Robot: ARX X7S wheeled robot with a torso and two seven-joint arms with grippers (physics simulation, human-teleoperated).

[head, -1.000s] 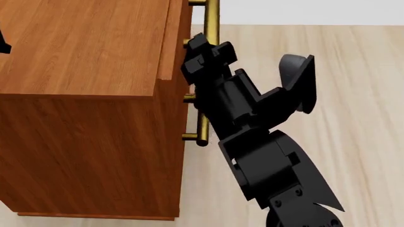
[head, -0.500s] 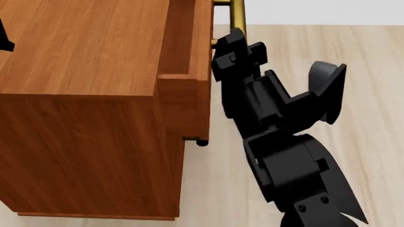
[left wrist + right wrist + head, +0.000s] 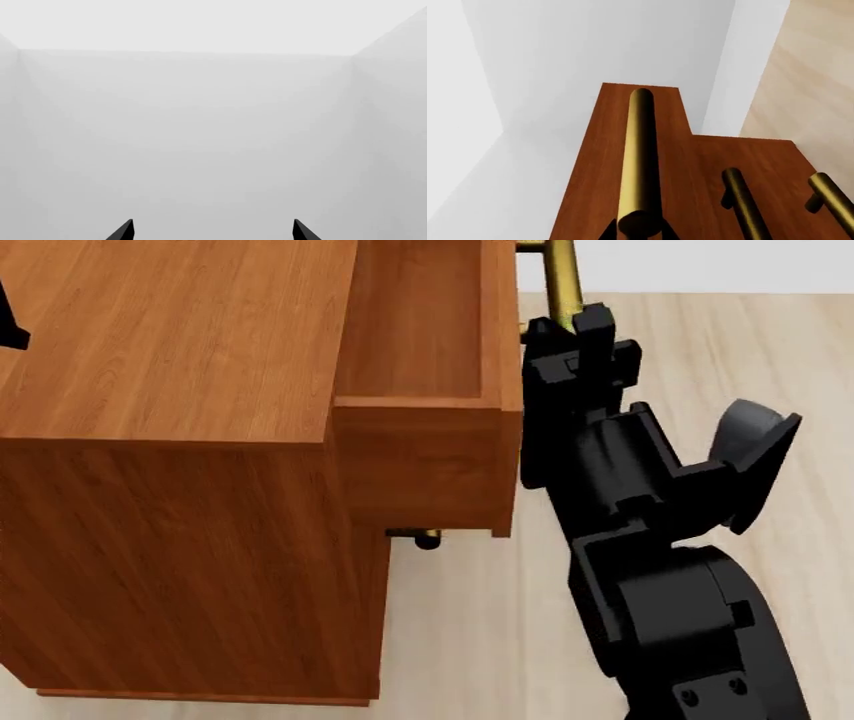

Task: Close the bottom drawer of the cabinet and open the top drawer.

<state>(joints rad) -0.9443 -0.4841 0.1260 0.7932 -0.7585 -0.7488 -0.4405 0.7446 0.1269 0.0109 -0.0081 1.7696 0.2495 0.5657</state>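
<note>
The right gripper (image 3: 577, 328) sits at about 1 o'clock in the head view, and it is clamped on the brass handle (image 3: 561, 280) of the top drawer (image 3: 424, 350). In the right wrist view the brass bar runs straight down into the spot between the two dark fingertips (image 3: 608, 233), so the grip looks tight and in line with the bar. It holds there because the handle is the one part of the drawer you can pull on.

From the gripper, the black arm goes down toward 5 o'clock, out in front of the cabinet (image 3: 174, 490). That leaves room for the drawer to slide out toward it.

The top drawer is partly open. You can look down into its empty wooden box, and its front sticks out past the cabinet's face. I think it could still come out more.

Below it, the right wrist view shows two more brass bars on the flat front. The bottom drawer (image 3: 800, 190) looks pushed in, level with the one above it, so that part of the job looks done. In the head view only a bit of a lower handle (image 3: 424, 537) peeks out under the open drawer.

The left gripper (image 3: 212, 231) points at a plain pale wall. Its two tips are wide apart and hold nothing. It is waiting out of the way.
</note>
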